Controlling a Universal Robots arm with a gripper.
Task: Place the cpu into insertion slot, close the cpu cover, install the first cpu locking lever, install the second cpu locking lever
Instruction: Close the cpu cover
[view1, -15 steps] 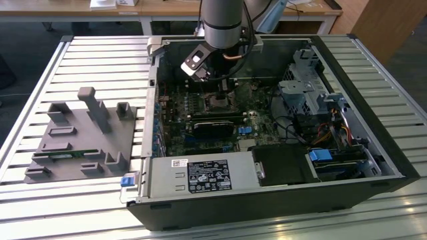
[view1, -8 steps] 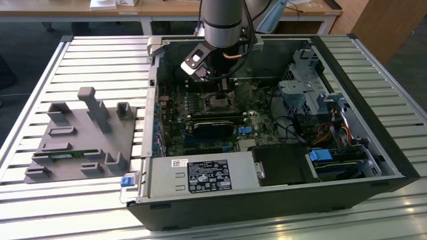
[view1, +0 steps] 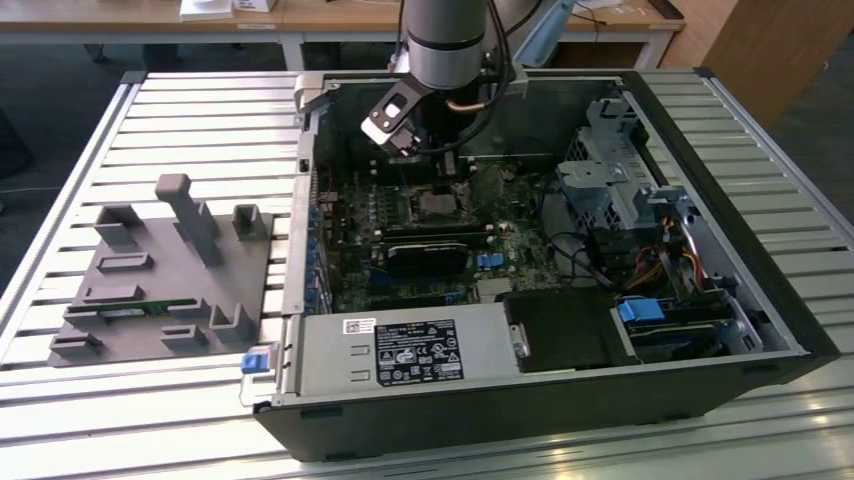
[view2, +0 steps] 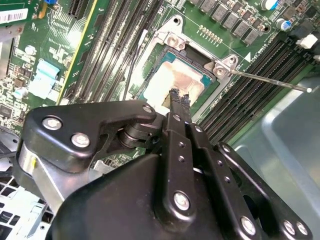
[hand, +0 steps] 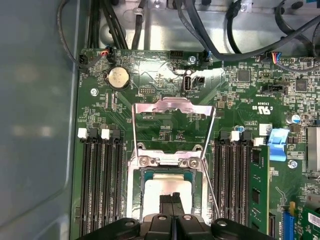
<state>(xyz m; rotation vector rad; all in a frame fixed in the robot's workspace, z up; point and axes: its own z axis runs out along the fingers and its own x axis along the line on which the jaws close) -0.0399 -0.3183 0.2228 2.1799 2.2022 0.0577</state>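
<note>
— Inside the open computer case (view1: 534, 410), exterior view: where do you stand?

— My arm (view1: 447, 40) reaches down from the far side over the green board, above the insertion slot (view1: 438, 207), a square with a silvery rim round a darker centre. The case lies on its side on a slatted metal table (view1: 200, 110), I judge so that the board faces up to me. On the exterior view's left sits a grey moulded fixture (view1: 160, 290) of posts and pockets.

— Second wrist view: the jaws?

— My gripper (view2: 179, 97) has its two black, screw-studded fingers pressed together with nothing between them. The ridged tips hang over the cpu (view2: 165, 80), which lies flat in the slot, its top dull, pale and smooth. Whether the tips touch it I cannot tell. A thin wire locking lever (view2: 270, 80) juts free from the socket corner, across the long black memory slots (view2: 250, 95).

— First wrist view: the lid?

— The cpu cover (hand: 172, 106), a thin, bright stamped frame, lies thrown back beyond the socket, not yet closed. That leaves the chip bare from above. Wire levers flank it, unlatched.
</note>
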